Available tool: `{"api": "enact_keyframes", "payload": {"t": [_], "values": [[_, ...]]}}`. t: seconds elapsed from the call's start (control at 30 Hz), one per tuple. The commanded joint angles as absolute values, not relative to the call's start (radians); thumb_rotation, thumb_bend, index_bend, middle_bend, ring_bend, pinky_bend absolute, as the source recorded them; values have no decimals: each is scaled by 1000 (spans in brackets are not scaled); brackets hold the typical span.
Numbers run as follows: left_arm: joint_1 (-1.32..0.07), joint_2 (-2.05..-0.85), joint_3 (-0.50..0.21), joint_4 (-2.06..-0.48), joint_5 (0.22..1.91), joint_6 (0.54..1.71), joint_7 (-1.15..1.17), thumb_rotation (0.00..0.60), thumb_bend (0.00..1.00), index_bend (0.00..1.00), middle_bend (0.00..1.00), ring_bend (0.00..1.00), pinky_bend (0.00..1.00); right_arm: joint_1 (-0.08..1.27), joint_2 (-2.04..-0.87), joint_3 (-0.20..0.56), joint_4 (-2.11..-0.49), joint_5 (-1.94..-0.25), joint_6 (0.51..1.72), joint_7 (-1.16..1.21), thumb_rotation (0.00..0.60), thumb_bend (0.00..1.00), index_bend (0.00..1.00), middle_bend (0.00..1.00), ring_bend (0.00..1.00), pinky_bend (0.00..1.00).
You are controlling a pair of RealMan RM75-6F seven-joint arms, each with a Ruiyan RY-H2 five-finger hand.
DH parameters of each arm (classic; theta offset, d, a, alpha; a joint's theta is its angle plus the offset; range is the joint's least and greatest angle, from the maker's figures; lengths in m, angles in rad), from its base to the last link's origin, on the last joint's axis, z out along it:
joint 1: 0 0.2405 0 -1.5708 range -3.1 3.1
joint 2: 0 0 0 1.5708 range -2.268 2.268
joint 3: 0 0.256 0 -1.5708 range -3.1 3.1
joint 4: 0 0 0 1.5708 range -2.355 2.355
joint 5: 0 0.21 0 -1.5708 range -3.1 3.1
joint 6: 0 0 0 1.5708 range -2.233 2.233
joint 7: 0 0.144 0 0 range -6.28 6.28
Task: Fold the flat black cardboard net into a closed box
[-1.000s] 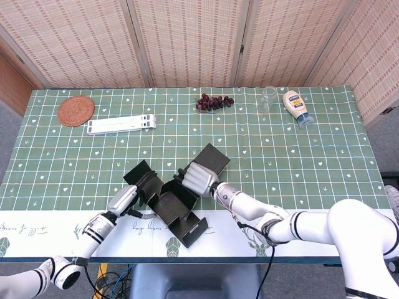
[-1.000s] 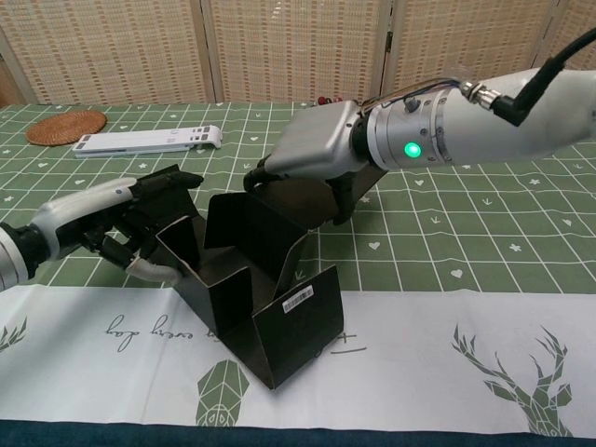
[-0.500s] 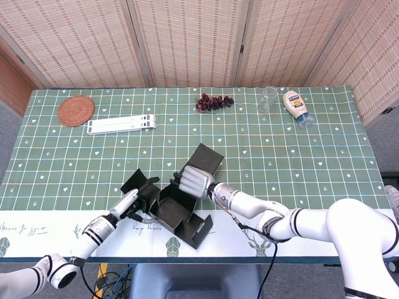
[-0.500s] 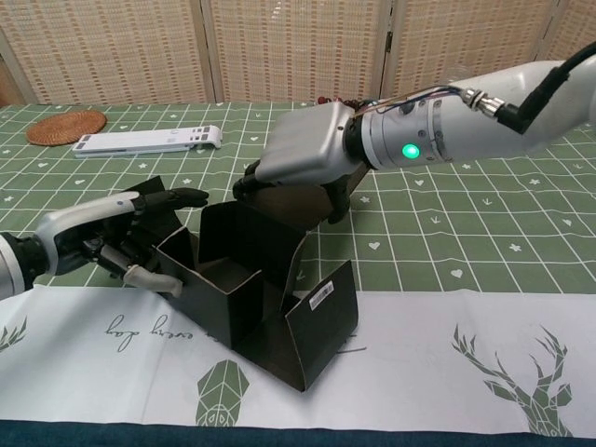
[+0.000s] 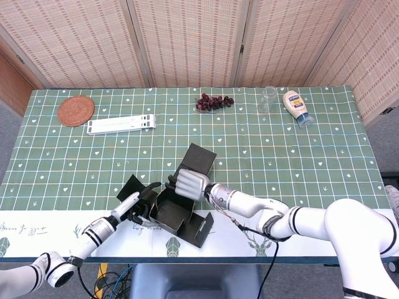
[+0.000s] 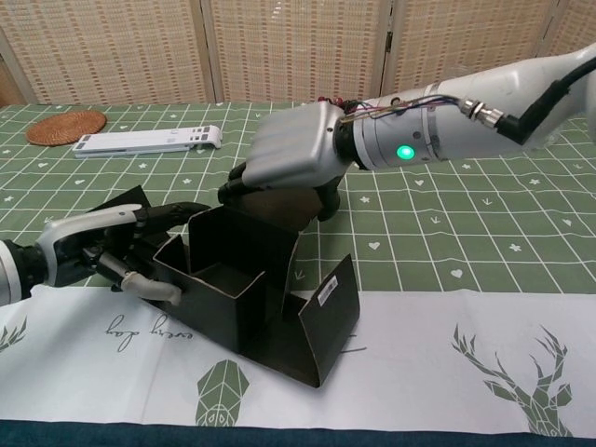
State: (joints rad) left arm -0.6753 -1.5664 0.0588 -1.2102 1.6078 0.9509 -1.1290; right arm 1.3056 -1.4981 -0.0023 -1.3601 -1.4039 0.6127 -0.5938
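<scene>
Folding light, springy cardboard net (image 6: 244, 279) near the table's front edge: left hand (image 6: 102, 244) holds its side flap, right hand (image 6: 289, 158) curls over the back wall; grip creases.

A woven folding screen (image 5: 187, 40) is standing just behind the table (image 5: 324, 156), which is wearing a green checked cloth with a white printed border running along its near edge. Grey floor (image 5: 9, 121) is showing beside the table's left end. Even light is falling across everything.
</scene>
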Motion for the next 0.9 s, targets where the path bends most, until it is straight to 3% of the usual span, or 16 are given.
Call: {"api": "enact_keyframes", "payload": {"t": [0.03, 0.63, 0.9], "values": [[-688, -1556, 75, -1215, 1628, 951, -1191, 600, 126, 0, 0, 657, 850, 1305, -1502, -3, -1348, -1442, 621, -569, 600, 482, 403, 435, 829, 1000], [-723, -1569, 138, -1156, 1696, 997, -1383, 600, 126, 0, 0, 657, 850, 1304, -1529, -8, -1288, -1591, 656, -478, 600, 482, 403, 439, 829, 1000], [-732, -1572, 157, -1146, 1711, 1021, -1423, 600, 126, 67, 20, 657, 849, 1303, -1542, -7, -1257, -1642, 684, -445, 600, 482, 403, 441, 829, 1000]]}}
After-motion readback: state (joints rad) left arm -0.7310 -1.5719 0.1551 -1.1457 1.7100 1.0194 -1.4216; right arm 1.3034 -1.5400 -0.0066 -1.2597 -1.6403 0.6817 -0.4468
